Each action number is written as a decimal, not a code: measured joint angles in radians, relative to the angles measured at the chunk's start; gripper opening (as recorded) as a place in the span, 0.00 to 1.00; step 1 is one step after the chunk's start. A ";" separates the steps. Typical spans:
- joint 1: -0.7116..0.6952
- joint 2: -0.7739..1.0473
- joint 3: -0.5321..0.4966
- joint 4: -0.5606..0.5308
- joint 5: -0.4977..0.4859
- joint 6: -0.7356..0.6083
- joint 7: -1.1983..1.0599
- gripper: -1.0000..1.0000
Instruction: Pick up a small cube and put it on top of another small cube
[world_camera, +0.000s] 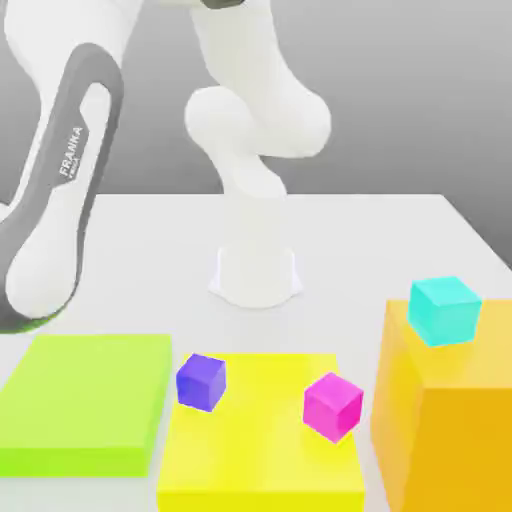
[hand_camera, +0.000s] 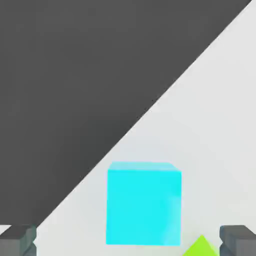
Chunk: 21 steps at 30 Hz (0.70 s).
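Note:
In the exterior view a purple cube (world_camera: 201, 381) and a magenta cube (world_camera: 333, 405) sit apart on a low yellow platform (world_camera: 260, 470). A cyan cube (world_camera: 444, 310) rests on top of a tall orange block (world_camera: 450, 430) at the exterior view's right. The hand view shows a cyan cube (hand_camera: 143, 204) on a white surface, lying between my two dark fingertips (hand_camera: 17, 241) with a gap on each side. My gripper (hand_camera: 128, 242) is open and holds nothing. The two cyan cubes are not the same one.
A flat lime-green platform (world_camera: 85, 400) lies at the exterior view's left, and a lime corner (hand_camera: 201, 246) shows in the hand view. The arm's base (world_camera: 256, 270) stands mid-table, with a large link (world_camera: 60, 200) leaning over the left side.

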 joint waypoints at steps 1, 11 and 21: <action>-0.008 0.036 0.009 0.009 0.008 0.026 -0.005 0.50; -0.001 0.000 -0.001 0.000 0.003 -0.002 -0.001 0.00; 0.194 -0.332 0.061 -0.202 0.058 -0.106 0.339 0.00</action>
